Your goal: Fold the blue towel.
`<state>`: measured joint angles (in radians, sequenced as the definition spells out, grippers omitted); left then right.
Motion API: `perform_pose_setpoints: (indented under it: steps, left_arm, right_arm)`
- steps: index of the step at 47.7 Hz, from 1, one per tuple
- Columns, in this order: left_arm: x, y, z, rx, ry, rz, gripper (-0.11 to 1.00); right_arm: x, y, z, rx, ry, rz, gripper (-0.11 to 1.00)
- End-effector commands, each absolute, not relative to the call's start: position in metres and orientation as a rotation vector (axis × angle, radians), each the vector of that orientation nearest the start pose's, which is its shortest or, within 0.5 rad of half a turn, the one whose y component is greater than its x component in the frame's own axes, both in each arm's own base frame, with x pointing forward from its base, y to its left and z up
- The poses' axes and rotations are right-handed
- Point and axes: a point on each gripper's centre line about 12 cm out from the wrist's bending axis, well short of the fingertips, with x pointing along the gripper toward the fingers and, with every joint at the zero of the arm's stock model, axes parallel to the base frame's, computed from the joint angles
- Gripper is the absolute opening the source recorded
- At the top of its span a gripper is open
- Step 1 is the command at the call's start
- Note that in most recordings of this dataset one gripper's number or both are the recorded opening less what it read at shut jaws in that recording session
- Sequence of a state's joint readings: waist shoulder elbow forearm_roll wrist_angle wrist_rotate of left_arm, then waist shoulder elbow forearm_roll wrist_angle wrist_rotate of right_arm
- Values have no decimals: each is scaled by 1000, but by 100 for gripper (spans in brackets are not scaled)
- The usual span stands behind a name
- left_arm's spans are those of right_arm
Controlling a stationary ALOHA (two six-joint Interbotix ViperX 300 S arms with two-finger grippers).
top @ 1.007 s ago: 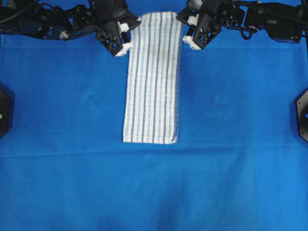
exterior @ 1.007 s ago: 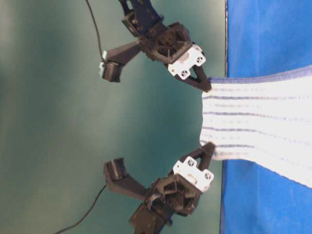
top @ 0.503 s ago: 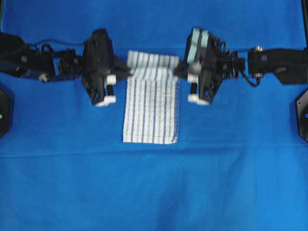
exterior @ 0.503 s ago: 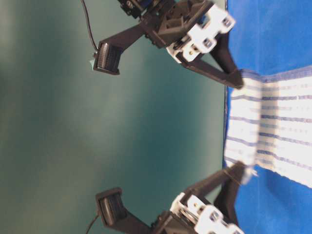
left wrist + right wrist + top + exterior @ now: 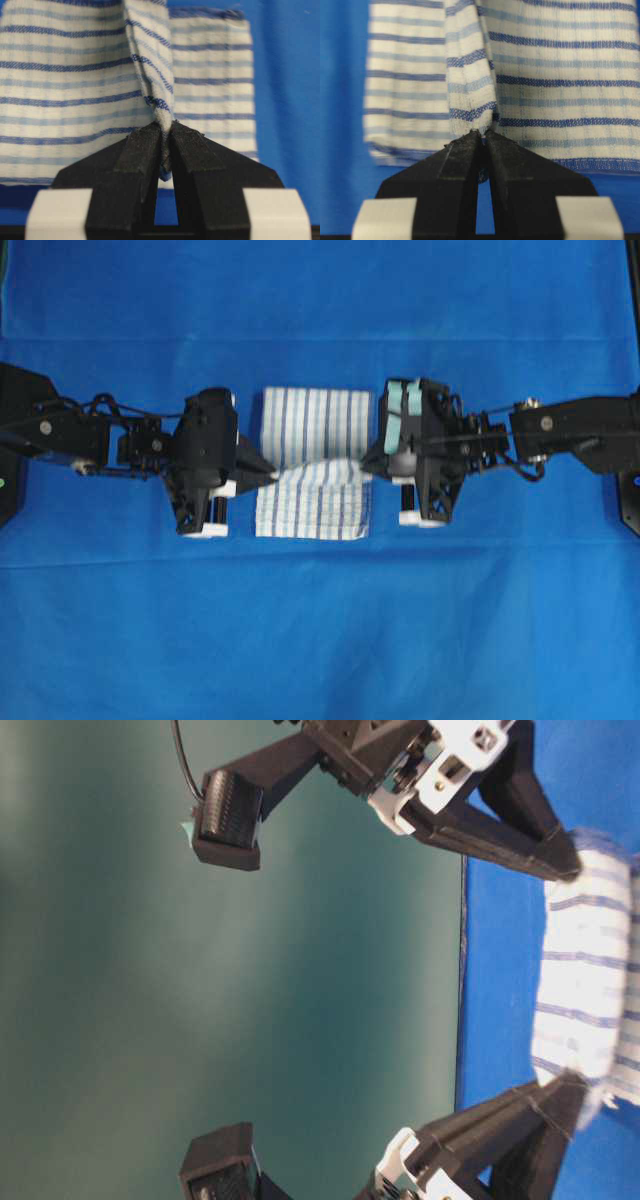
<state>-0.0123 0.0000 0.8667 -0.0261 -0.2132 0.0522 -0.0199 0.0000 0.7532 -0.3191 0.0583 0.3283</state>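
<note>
While both the left gripper (image 5: pixel 268 472) and right gripper (image 5: pixel 366 462) pinched the lifted edge of the blue towel (image 5: pixel 312 422) mid-table, the fold looked half made, that edge yet to be laid down.

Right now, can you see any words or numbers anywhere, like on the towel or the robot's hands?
None: no words, numbers or labels can be read in any view.
The blue towel shows only stripes and checks.
The left gripper and right gripper, both pinching it, are black and white, with some light teal on the right one.
</note>
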Motion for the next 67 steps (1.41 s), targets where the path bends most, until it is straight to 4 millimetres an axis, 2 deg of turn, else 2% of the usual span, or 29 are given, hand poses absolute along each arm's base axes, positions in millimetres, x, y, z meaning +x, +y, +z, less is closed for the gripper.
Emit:
perform_pose_setpoints:
  steps: [1,11,26,33,41,44,48,55,59,62,67]
  left_arm:
    - [349,-8,133,25,633,-23,3]
    - [349,-18,131,27,639,-49,3]
    - [348,-18,116,0,681,-39,3]
    - [349,-18,115,-4,683,-37,3]
    - [349,-15,118,-26,677,-21,3]
    - [349,-14,121,-36,668,-17,5]
    - [349,-14,128,-42,656,-16,19]
    - [346,-14,144,-46,651,-16,63]
    - [344,-14,156,-38,653,-21,84]
    - [342,-15,169,-31,650,-25,90]
    - [335,-14,192,-26,634,-28,88]
  right_arm:
    - [361,-3,148,21,776,-30,6]
    - [364,7,148,37,775,-13,6]
    - [371,8,146,72,777,-24,6]
    - [375,14,147,70,769,-9,8]
    - [378,17,151,70,763,-4,52]
    - [379,17,156,68,759,-6,55]
    - [380,16,167,64,759,-15,51]
    - [377,14,187,44,759,-27,51]
    - [372,12,202,37,750,-34,51]
    - [369,11,212,32,738,-38,51]
    - [360,11,232,26,696,-38,51]
